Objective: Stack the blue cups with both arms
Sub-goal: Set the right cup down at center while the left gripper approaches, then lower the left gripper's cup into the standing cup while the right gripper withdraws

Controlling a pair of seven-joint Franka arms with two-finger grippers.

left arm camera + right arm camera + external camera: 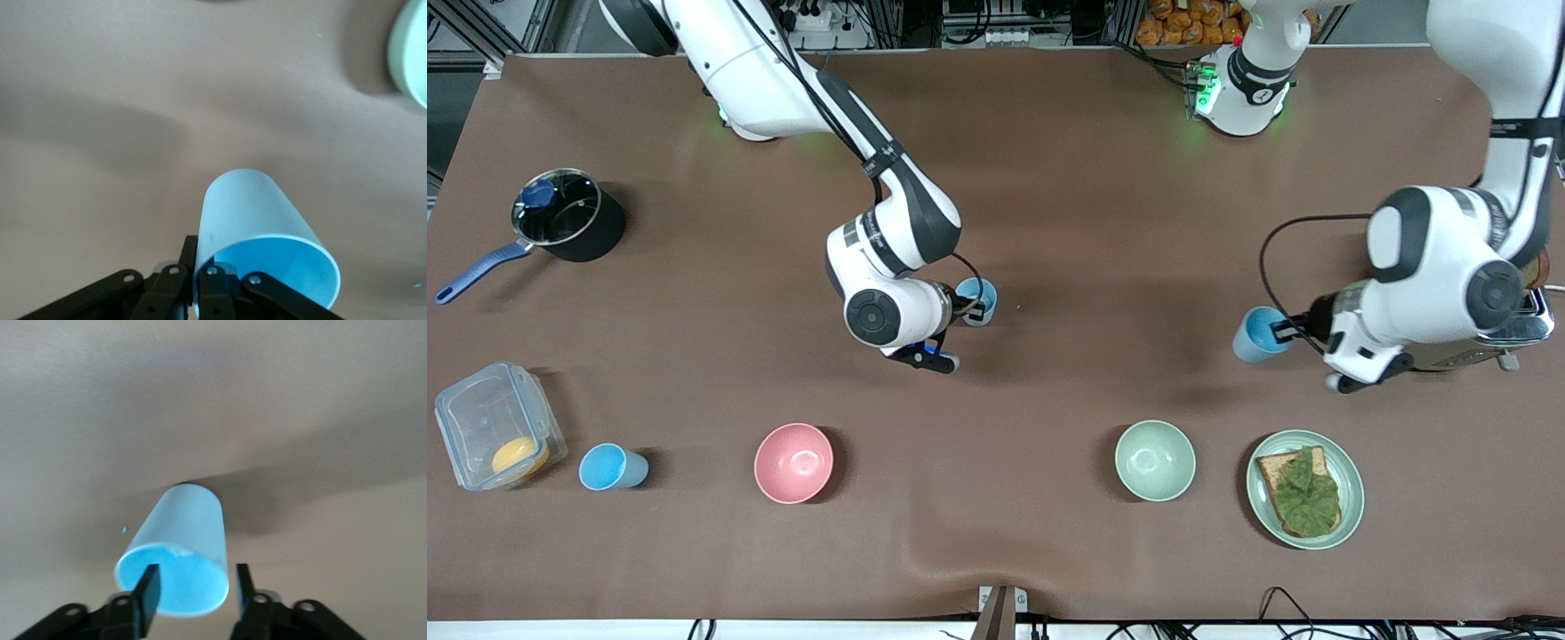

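A paler blue cup (978, 293) stands upright on the table's middle and also shows in the right wrist view (183, 520). My right gripper (971, 309) (197, 568) is open at its rim, one finger inside the cup and one outside. My left gripper (1282, 331) (200, 250) is shut on the rim wall of a brighter blue cup (1256, 336) (250, 207). It holds that cup tilted above the table toward the left arm's end. A third blue cup (612, 467) stands beside the plastic box, toward the right arm's end.
A pink bowl (793, 462) and a pale green bowl (1154, 460) (410, 53) stand nearer the front camera. A plate with toast (1304, 489) sits beside the green bowl. A lidded pot (567, 216), a plastic box (496, 425) and a metal appliance (1525, 331) stand near the table's ends.
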